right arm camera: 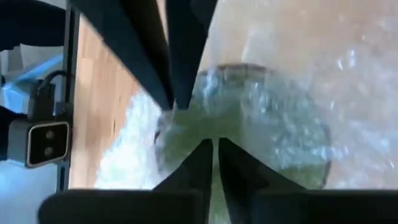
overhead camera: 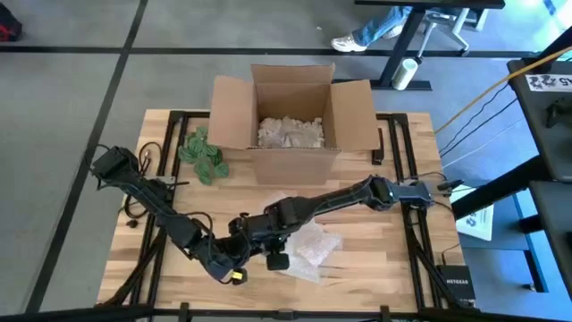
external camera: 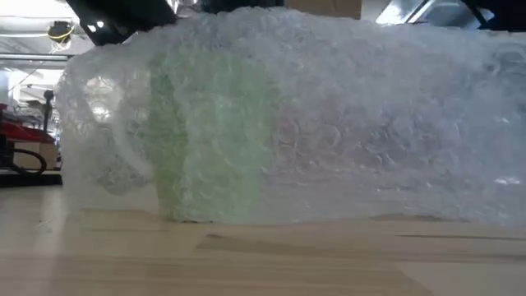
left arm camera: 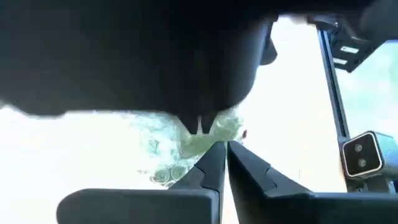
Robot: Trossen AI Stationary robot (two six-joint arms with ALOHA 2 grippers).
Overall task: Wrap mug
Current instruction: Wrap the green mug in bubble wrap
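The green mug (external camera: 209, 140) stands upright on the counter (overhead camera: 375, 255), already under bubble wrap (external camera: 345, 123); in the low view its pale handle shows through the film on the side away from the long loose tail of wrap, which lies along the wood on the mug's other side. Both tools meet over it: the left tool (left arm camera: 219, 155) comes in from the mug's front-left with its fingers pinched together on a fold of wrap at the mug's edge, and the right tool (right arm camera: 214, 152) reaches across from the right, fingers likewise closed, on the wrap at the mug's rim. The step in hand looks like tucking the sheet tight round the mug, and doing it well probably means one tool holding its fold firm as an anchor while the other draws the loose tail round the body, keeping the film taut and low so the mug does not tip or slide, and leaving the handle covered. The wrap is slippery and springy, so a shallow pinch may slip. Behind the mug, farther from the front edge, stands an open cardboard box (overhead camera: 290, 116) with pale filling, and left of the box lies a green leafy thing (overhead camera: 204, 154). The counter is of pale wood planks; beyond it grey floor, desk legs, and a person's shoe (overhead camera: 347, 42) behind the box.
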